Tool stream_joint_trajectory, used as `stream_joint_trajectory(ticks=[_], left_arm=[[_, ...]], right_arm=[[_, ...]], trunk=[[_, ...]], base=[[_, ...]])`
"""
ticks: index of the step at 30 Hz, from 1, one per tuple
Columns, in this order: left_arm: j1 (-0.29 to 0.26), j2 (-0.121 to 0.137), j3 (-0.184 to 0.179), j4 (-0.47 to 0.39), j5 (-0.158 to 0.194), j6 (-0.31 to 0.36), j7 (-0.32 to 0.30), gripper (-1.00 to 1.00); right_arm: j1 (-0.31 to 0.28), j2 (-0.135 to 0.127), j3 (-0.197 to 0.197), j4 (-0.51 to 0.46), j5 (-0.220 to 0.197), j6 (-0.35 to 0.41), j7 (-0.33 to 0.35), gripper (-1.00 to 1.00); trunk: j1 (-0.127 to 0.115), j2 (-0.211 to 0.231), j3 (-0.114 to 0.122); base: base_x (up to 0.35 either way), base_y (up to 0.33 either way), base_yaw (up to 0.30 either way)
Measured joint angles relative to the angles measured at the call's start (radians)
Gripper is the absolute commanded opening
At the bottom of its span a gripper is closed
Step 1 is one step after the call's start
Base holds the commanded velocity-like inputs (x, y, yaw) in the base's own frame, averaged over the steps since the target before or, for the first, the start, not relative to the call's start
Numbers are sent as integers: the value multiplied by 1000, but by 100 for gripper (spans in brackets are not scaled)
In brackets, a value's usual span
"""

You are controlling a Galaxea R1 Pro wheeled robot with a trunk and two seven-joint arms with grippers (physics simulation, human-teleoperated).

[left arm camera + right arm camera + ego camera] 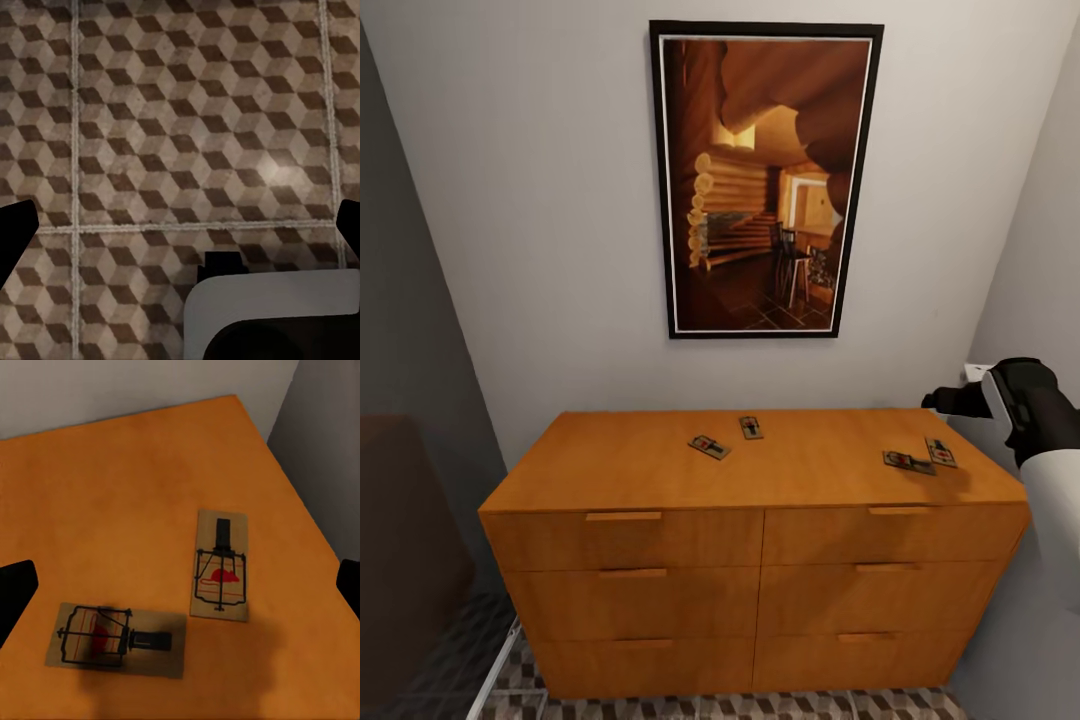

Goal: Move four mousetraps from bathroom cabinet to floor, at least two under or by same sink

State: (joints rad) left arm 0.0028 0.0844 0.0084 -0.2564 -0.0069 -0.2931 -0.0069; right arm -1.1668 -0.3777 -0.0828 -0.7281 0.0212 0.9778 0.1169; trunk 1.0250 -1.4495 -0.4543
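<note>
Orange-brown wood is most of what's on show: a long low wooden cabinet (760, 560) with a flat top and three rows of drawers with bar handles, pushed against a pale grey wall in a narrow corner. Going left to right, a dark brownish blurry shape (405, 560) sits at the edge, then the brown, beige and white cube-pattern tiled floor (510, 670) peeks out under the cabinet. Same tiles with pale grout lines in the left wrist view (180, 127), with the left gripper (180, 225) hanging over them, fingertips wide apart at the frame edges, nothing between them. On the cabinet top, two small flat brown wooden mousetraps (709, 446) (751, 427) lie near the middle, just beside each other, below a black-framed picture of a log cabin interior (765, 180). Two more (908, 462) (940, 452) lie near the right end. The right gripper (180, 585) hovers over that pair (116, 639) (220, 565), spread wide, holding nothing. Each board has a red mark, no readable writing.
</note>
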Motion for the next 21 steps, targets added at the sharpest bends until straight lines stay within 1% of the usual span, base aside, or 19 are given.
stream_joint_trajectory(ticks=[9,17,21], left_arm=[[0,0,0,0,0,0,0,100],[0,0,0,1,0,0,0,100],[0,0,0,1,0,0,0,100]], right_arm=[[0,-4,0,4,1,0,10,100],[0,-32,0,7,1,-1,13,100],[0,-39,0,8,0,-1,13,100]], trunk=[[0,0,-2],[0,0,-2],[0,0,-2]], base=[[0,0,0],[0,0,0],[0,0,0]])
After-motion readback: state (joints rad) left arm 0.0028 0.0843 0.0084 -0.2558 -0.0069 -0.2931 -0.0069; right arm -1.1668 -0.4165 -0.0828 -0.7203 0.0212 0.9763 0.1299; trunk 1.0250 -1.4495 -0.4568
